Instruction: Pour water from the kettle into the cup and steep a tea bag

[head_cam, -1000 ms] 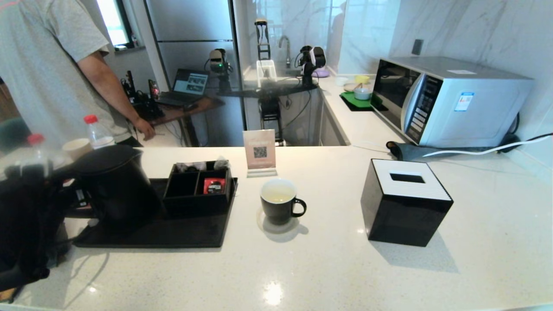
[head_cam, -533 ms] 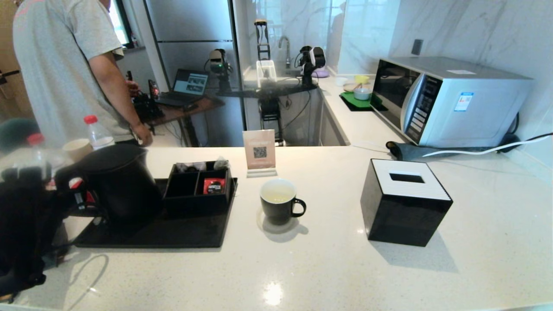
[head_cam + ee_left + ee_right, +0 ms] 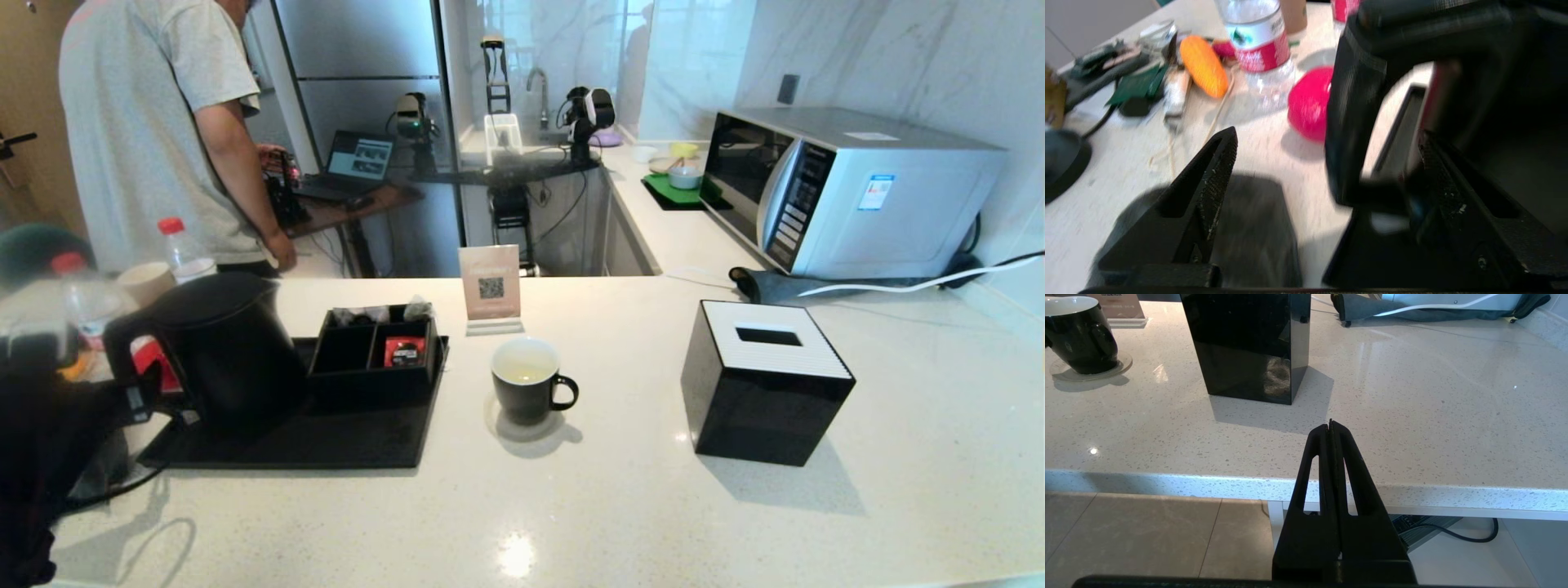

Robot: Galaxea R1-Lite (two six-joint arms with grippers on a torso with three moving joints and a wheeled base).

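Left gripper (image 3: pixel 1327 151): I see jaws spread wide, empty, straddling the handle.
Kettle (image 3: pixel 224 347): left of frame, upright on black tray (image 3: pixel 326 445).
Cup (image 3: pixel 526 384): centre, holding water (image 3: pixel 522 374).
Right gripper (image 3: pixel 1331 425): closed, empty, at counter edge.

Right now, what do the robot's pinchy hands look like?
Both are matte black. The left gripper has two long pointed fingers shaped like wedges, each with a cut-out slot and a rough, dotted inner pad with little white scuffs. The right gripper has the same black tapered fingers with long slots. In the head view the left arm is a bulky black shape.
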